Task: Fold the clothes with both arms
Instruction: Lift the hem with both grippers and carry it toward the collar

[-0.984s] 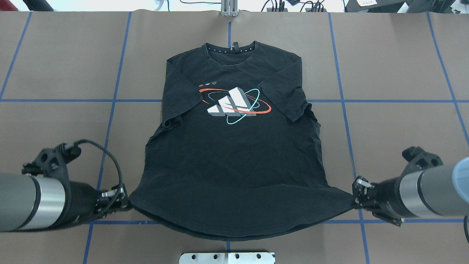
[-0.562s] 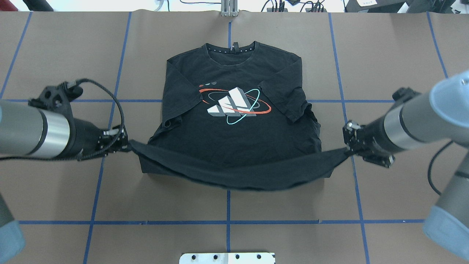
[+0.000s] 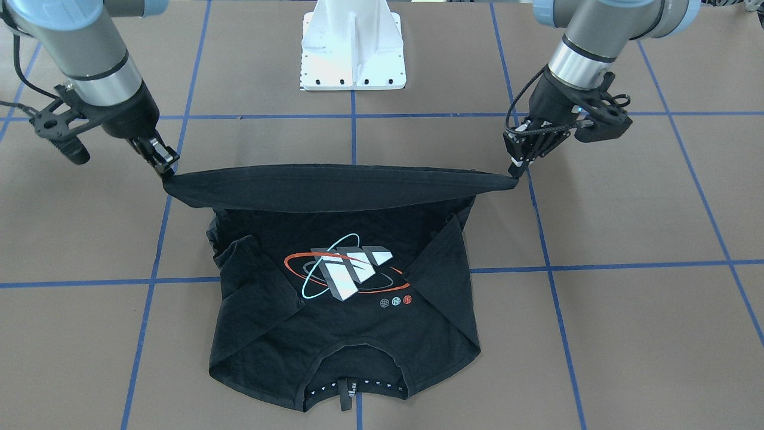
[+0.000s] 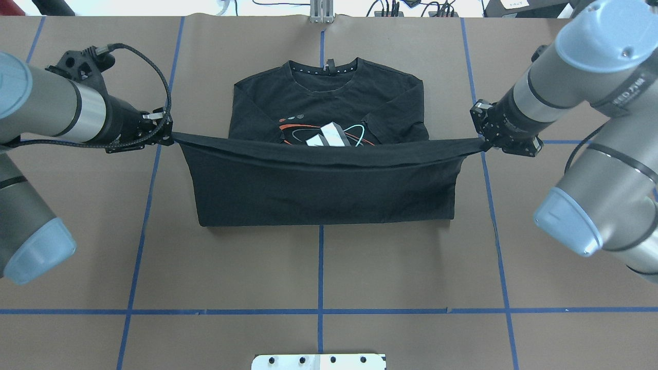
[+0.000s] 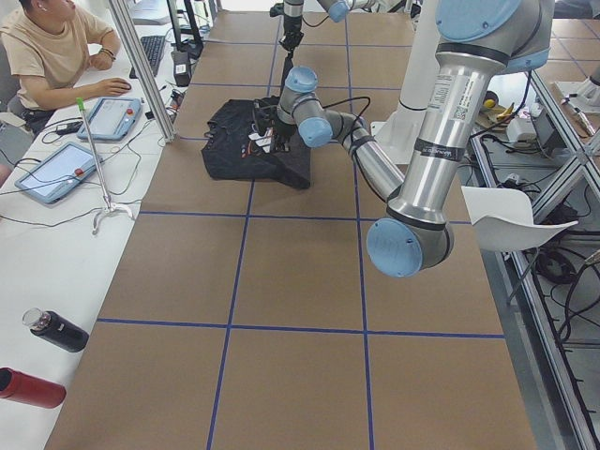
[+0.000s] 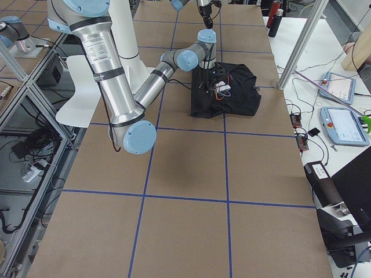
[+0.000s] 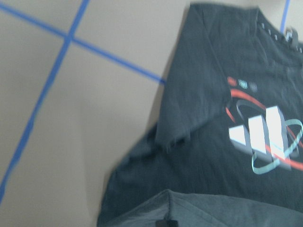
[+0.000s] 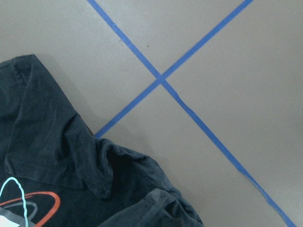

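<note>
The black T-shirt [image 4: 324, 195] lies mid-table on the brown paper-covered table [image 4: 318, 267], its collar [image 4: 324, 69] at the far side and its sleeves turned in over the chest. The hem [image 4: 324, 154] hangs off the surface, pulled taut in a straight line across the shirt, above the orbit-ring logo [image 4: 331, 136] and partly hiding it from overhead. The left gripper [image 4: 171, 135] is pinched tight on the hem's left corner. The right gripper [image 4: 483, 144] is clamped on the right corner. The doubled lower body forms a straight fold on the near side.
</note>
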`<state>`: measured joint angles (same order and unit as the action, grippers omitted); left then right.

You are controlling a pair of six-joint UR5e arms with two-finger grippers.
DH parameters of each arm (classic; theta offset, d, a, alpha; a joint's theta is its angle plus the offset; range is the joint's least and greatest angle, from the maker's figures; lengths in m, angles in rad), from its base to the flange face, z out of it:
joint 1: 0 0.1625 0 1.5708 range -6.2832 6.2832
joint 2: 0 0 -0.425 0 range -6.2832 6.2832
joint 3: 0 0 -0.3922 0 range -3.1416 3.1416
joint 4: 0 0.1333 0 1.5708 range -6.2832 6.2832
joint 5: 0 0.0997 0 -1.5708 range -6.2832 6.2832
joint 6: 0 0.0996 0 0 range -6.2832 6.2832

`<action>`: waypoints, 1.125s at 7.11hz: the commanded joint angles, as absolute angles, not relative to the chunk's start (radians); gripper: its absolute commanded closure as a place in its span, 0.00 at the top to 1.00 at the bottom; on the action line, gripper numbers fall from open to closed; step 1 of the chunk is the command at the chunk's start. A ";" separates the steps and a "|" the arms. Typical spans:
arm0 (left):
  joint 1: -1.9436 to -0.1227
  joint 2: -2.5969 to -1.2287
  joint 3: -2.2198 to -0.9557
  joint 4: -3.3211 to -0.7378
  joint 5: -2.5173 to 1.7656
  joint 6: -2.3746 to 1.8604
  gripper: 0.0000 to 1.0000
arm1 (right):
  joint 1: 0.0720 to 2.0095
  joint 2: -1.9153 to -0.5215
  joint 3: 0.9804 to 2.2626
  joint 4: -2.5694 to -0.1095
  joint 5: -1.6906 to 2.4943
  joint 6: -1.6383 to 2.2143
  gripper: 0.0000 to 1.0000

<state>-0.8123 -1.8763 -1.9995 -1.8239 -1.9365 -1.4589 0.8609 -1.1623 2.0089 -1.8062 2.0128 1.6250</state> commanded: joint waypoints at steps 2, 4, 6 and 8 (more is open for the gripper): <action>-0.857 -1.992 -1.789 -1.922 -1.933 -1.457 0.00 | 0.905 -1.007 1.788 -1.802 1.978 1.519 0.00; -0.870 -2.040 -1.637 -2.047 -1.890 -1.460 0.00 | 0.913 -0.922 1.603 -1.708 1.961 1.480 0.00; -0.871 -2.094 -1.531 -2.089 -1.829 -1.468 0.00 | 0.916 -0.887 1.444 -1.562 1.960 1.477 0.00; -0.871 -2.102 -1.459 -2.159 -1.821 -1.477 0.00 | 0.919 -0.813 1.334 -1.552 1.959 1.464 0.00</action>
<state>-0.8704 -2.0947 -1.5083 -2.1107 -1.8299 -1.4696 0.9169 -0.8602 1.4143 -1.5671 1.9603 1.4727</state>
